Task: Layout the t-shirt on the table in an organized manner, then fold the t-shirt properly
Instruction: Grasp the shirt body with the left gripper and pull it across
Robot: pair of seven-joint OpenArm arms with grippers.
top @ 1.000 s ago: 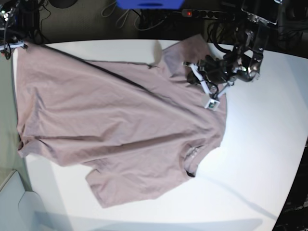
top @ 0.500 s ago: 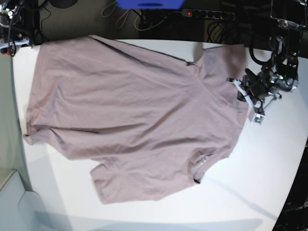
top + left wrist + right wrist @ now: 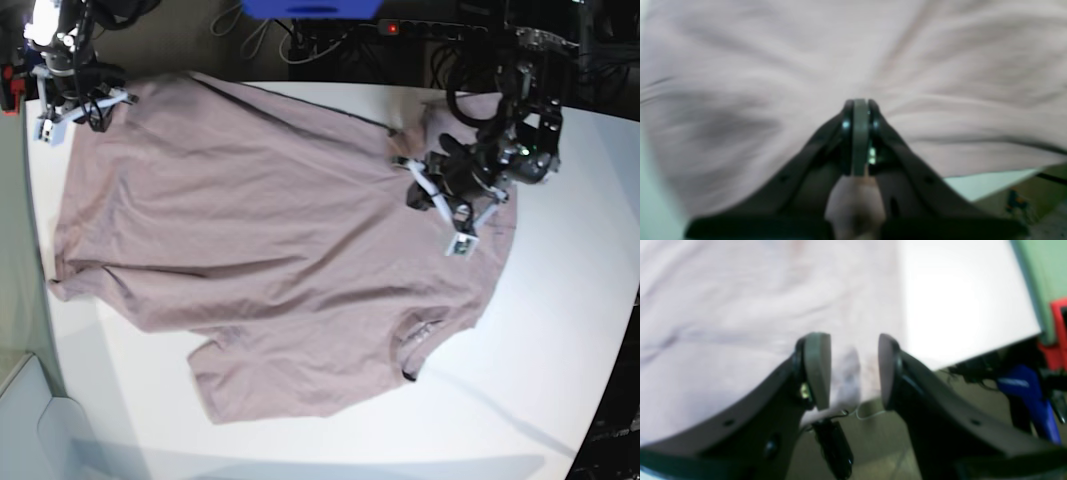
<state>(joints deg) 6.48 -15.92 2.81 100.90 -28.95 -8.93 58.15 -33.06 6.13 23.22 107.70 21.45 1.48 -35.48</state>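
White table (image 3: 560, 330) bears the t-shirt (image 3: 270, 250); left claw (image 3: 442, 205) closed empty, right claw (image 3: 75, 105) parted, empty.

So in the base view the t-shirt (image 3: 270, 250) is lying spread over the left and middle of the table (image 3: 560, 330), and the table's right part and near edge have nothing on them. The shirt's hem side runs down the left, the neck opening (image 3: 412, 345) sits toward the near right, and one sleeve (image 3: 250, 385) pokes out toward the near edge. The left gripper (image 3: 450, 195) is over the shirt's far-right part, near the other sleeve. The right gripper (image 3: 75, 100) is at the far-left corner of the shirt, right by the table's back edge. Behind the table there's a power strip (image 3: 430, 30) and cables on the floor.
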